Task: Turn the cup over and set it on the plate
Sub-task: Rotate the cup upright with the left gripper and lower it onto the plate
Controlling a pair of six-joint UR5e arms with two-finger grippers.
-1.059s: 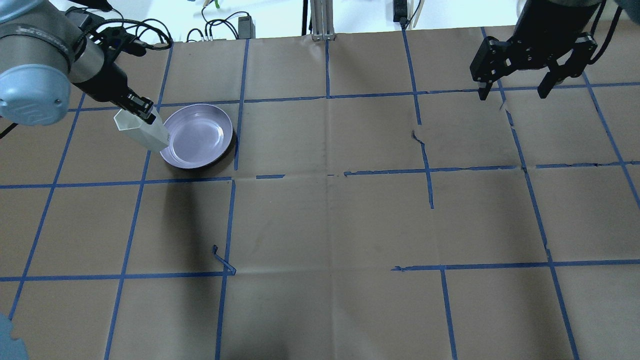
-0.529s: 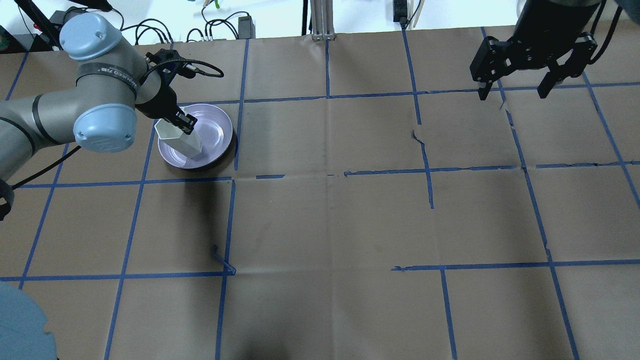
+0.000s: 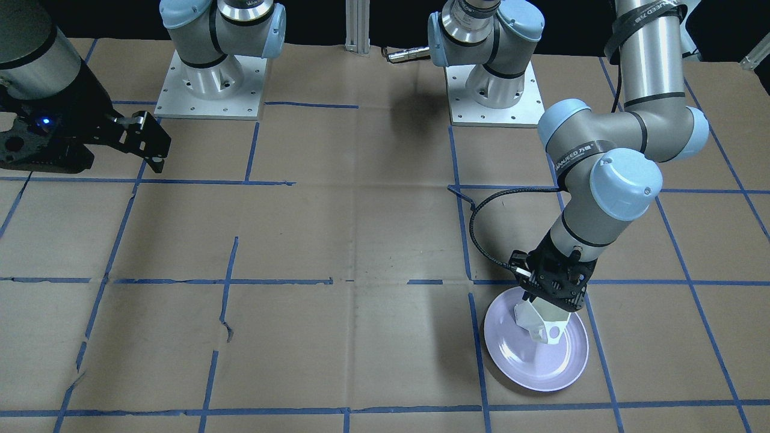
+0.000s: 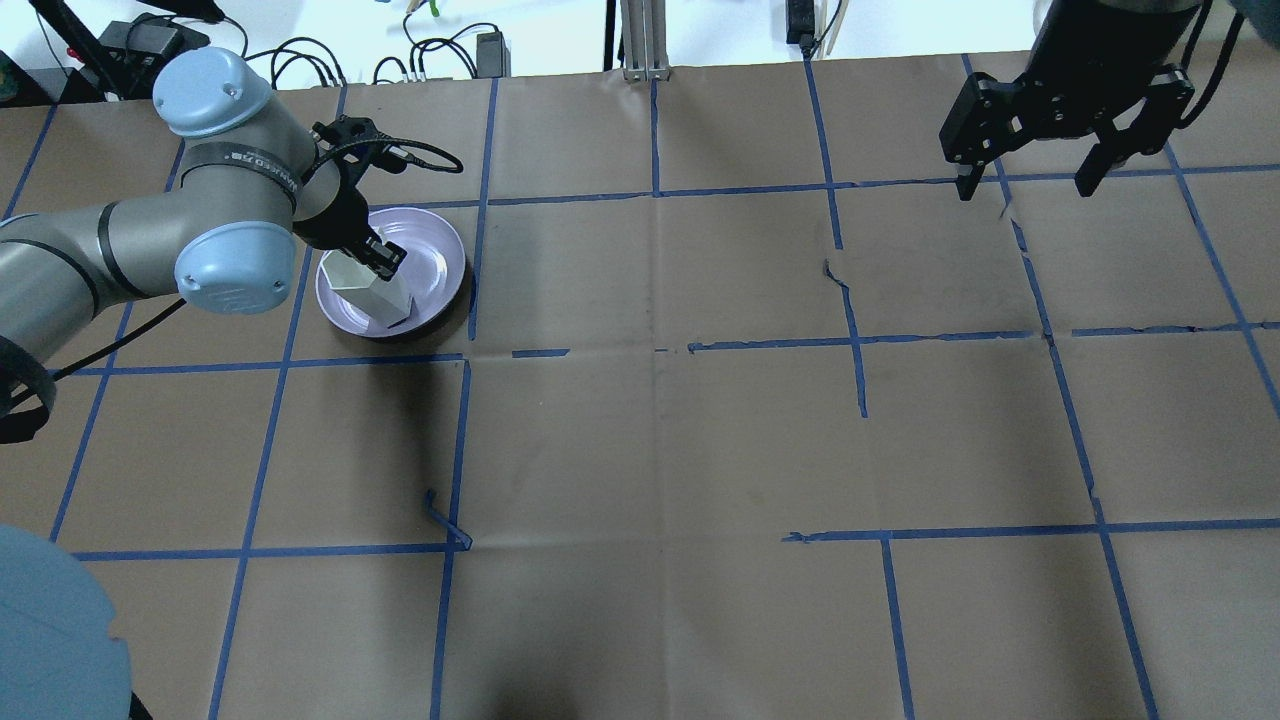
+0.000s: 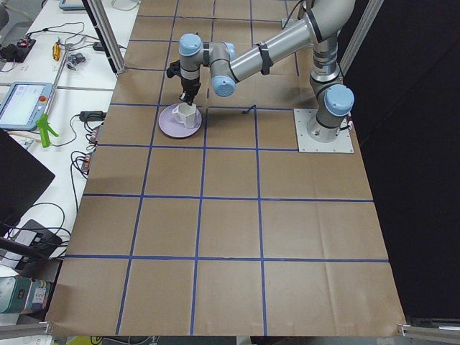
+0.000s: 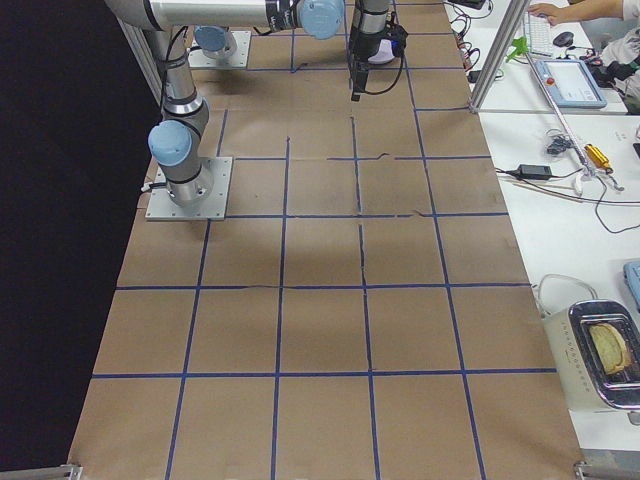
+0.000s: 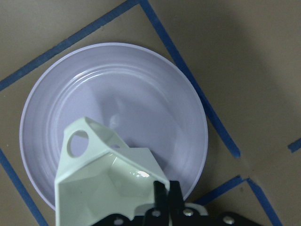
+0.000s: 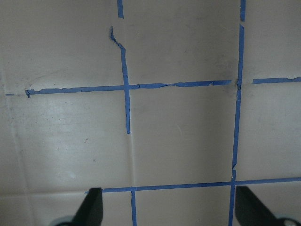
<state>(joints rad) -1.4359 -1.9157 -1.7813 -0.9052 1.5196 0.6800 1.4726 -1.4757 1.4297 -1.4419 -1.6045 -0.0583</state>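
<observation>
Brown paper [image 4: 650,450], ruled into squares by blue tape [image 4: 740,190], is spread across the whole table, and all the action is packed into one square on the robot's left. The cup [image 4: 368,290] is seen with its hexagonal mouth turned upward, so the flip is judged to be done. It is being held over the middle of the plate [image 4: 440,250], with its angular handle [image 7: 89,126] pointed away from the wrist camera. The rim wall is pinched by the left gripper [image 4: 382,258], whose fingers are drawn narrow, one inside the mouth and one outside. From the wrist view the cup's glossy interior is looked into directly, with the lavender plate filling the space behind it. Whether the base is already touching the plate cannot be told from any view; in the side view it looks very low. What is left, by this reading, is the last of the lowering if any is needed, then the release and a clean withdrawal without the cup being tipped. Well apart, on the far side of the table, the right gripper [image 4: 1022,185] is parked above bare paper, its fingers spread wide with nothing between them.
</observation>
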